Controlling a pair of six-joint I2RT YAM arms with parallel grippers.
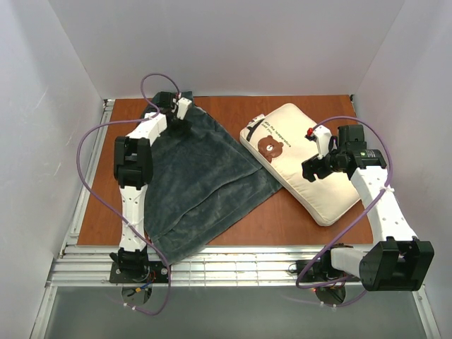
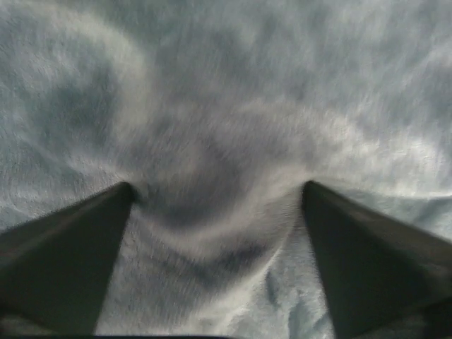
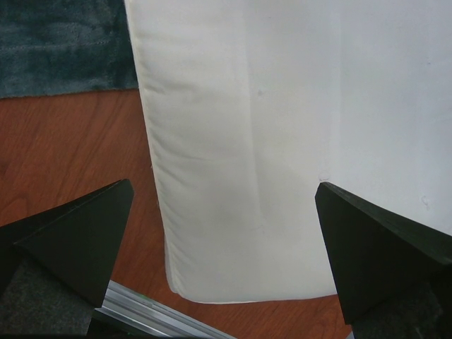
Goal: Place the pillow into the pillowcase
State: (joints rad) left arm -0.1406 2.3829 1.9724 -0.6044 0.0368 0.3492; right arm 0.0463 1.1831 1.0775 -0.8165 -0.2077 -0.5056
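Toward the left of the top view, the pillowcase point(image 1: 201, 187) lies flat on the bench point(image 1: 268, 219) as a slanted dark grey-teal sheet. Its far corner is under the left tool point(image 1: 176, 120). In the left wrist view that tool point(image 2: 219, 187) stands wide, both tips pressed into the plush, with a shallow mound of pile between them and nothing pinched yet. The cloth looks limp, light and thick. It will probably fold and sag wherever it is lifted, so one layer at the mouth's hem is the sensible place to take hold. Which edge is the mouth cannot be told from here.

At centre right, the pillow point(image 1: 318, 194) rests at an angle on the bench, its bear face point(image 1: 272, 147) toward the upper left and its long lower-left edge just touching the pillowcase's right corner. It looks plump, light and springy. A pinch on a seamed corner or short end should hold better than one on the smooth, puffy middle.

Farther right, the right tool point(image 1: 314, 168) hangs over the pillow. Its wrist view shows it point(image 3: 224, 185) spread wide and holding nothing, above the cushion.
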